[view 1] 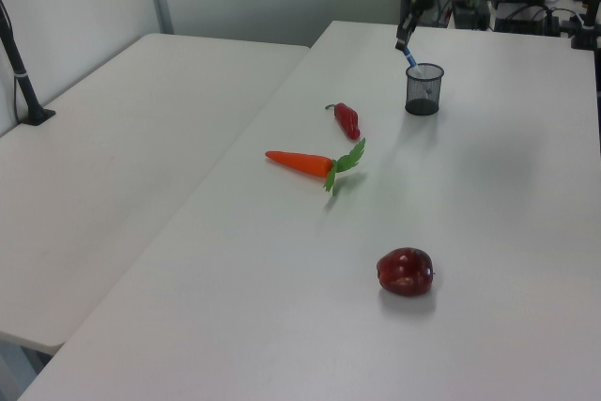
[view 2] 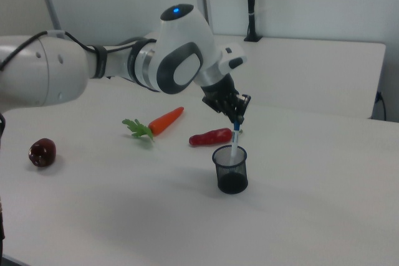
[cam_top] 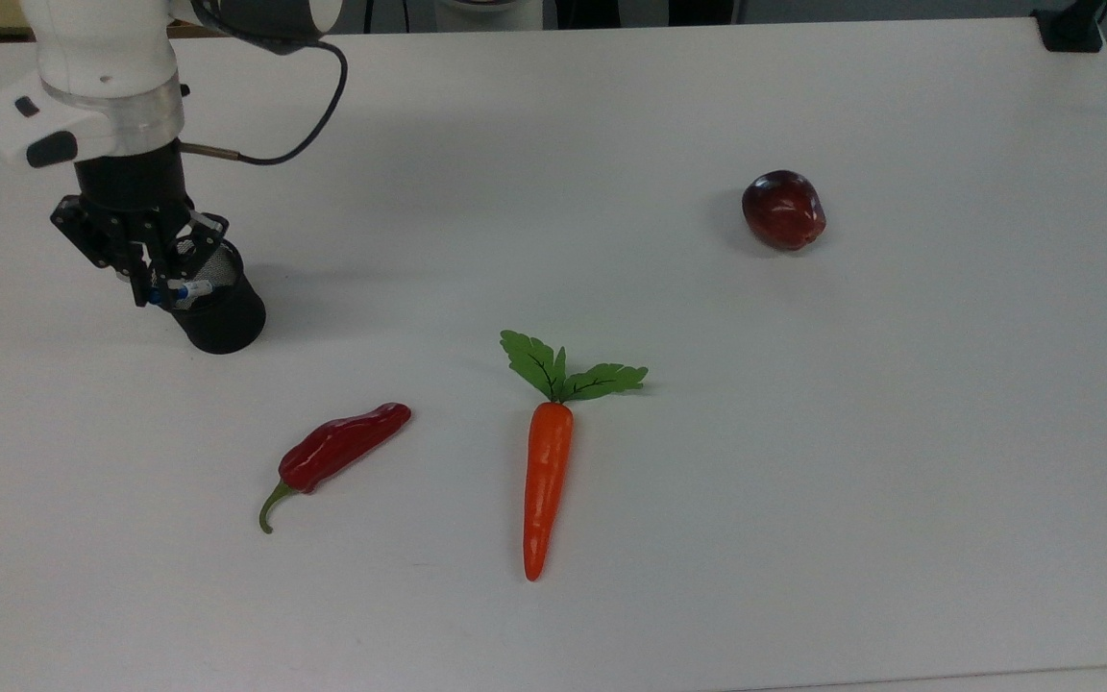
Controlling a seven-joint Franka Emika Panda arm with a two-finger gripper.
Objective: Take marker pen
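A white table [cam_top: 803, 481] is seen under every item. The marker pen [view 2: 234, 143] is white-barrelled with blue at its top. The mesh cup [view 2: 230, 169] is black. The chilli [cam_top: 342, 447] is dark red with a green stem, the carrot [cam_top: 547, 481] orange with green, dark-veined leaves, the apple [cam_top: 783, 210] deep red. The gripper [cam_top: 158, 279] is black below a white arm [cam_top: 102, 48].

The top view looks steeply down on the white table [cam_top: 803, 481] from fairly near, with the arm's base at the picture's upper edge and the black mesh cup [cam_top: 217, 312] at the top view's left. The left view stands farther off beyond the table's far end, looking along it toward the arm, the cup [view 1: 423, 89] distant. The right view sits lower and close by the cup [view 2: 230, 169], facing back across; all three share cup, carrot [cam_top: 546, 481] and apple [cam_top: 783, 210].
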